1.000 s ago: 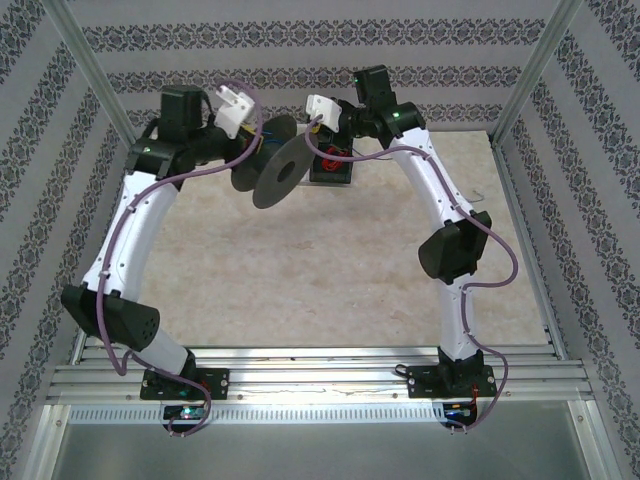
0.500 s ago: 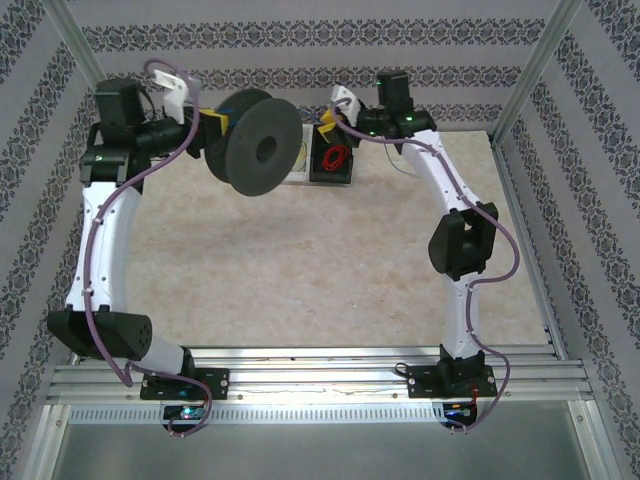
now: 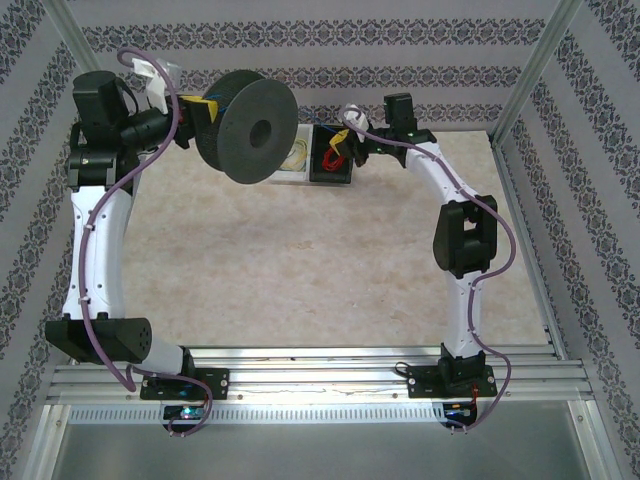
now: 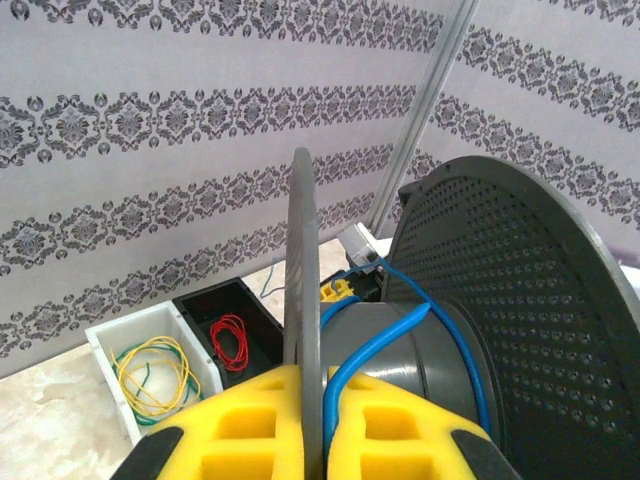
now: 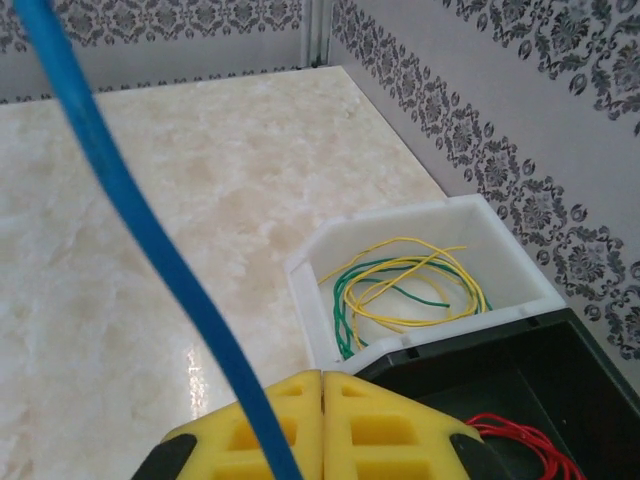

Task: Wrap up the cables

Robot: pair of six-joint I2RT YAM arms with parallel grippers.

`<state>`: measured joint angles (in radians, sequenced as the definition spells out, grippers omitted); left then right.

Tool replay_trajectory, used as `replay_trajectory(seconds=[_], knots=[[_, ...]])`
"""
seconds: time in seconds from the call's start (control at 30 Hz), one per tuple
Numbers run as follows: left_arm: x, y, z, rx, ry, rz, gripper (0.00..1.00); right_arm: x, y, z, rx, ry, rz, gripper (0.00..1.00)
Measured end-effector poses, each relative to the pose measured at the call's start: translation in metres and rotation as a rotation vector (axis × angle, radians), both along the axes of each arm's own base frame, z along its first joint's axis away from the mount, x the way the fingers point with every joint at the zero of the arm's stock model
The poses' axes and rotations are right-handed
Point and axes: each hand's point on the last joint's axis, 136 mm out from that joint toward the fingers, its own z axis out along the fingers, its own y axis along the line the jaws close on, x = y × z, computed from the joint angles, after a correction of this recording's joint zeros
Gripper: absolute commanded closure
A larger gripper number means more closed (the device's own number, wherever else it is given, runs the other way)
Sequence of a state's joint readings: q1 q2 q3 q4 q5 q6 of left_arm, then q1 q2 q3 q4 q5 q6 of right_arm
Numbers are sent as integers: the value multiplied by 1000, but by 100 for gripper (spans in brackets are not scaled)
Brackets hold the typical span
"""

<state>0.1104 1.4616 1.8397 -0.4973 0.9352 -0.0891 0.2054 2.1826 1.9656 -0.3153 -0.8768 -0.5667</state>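
Winding: our left gripper (image 4: 310, 395) clamps the spool (image 3: 238, 145); right gripper (image 5: 322, 390) closed, blue wire (image 5: 120, 190) across it. Next we need steady tension.

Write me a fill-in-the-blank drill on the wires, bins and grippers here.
1. The right gripper is shut on a thin ____ cable.
2. The left gripper is shut on the flange of the black ____.
3. The red wire coil lies in the ____ bin.
4. The white bin holds yellow and ____ wires.

Missing words: blue; spool; black; green.
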Motion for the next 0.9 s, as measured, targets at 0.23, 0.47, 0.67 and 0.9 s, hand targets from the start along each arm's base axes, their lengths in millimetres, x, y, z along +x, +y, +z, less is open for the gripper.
replay_trajectory(seconds=[0.23, 0.47, 0.67, 0.9], knots=[[27, 16, 15, -173, 26, 74, 100, -7, 4, 18, -49, -7, -52, 100], [72, 26, 14, -322, 57, 161, 100, -32, 37, 7, -259, 51, -123, 100], [98, 12, 0, -312, 76, 291, 100, -75, 69, -10, -439, 100, -106, 100], [110, 0, -18, -149, 92, 479, 100, -115, 86, -10, -552, 102, -81, 100]])
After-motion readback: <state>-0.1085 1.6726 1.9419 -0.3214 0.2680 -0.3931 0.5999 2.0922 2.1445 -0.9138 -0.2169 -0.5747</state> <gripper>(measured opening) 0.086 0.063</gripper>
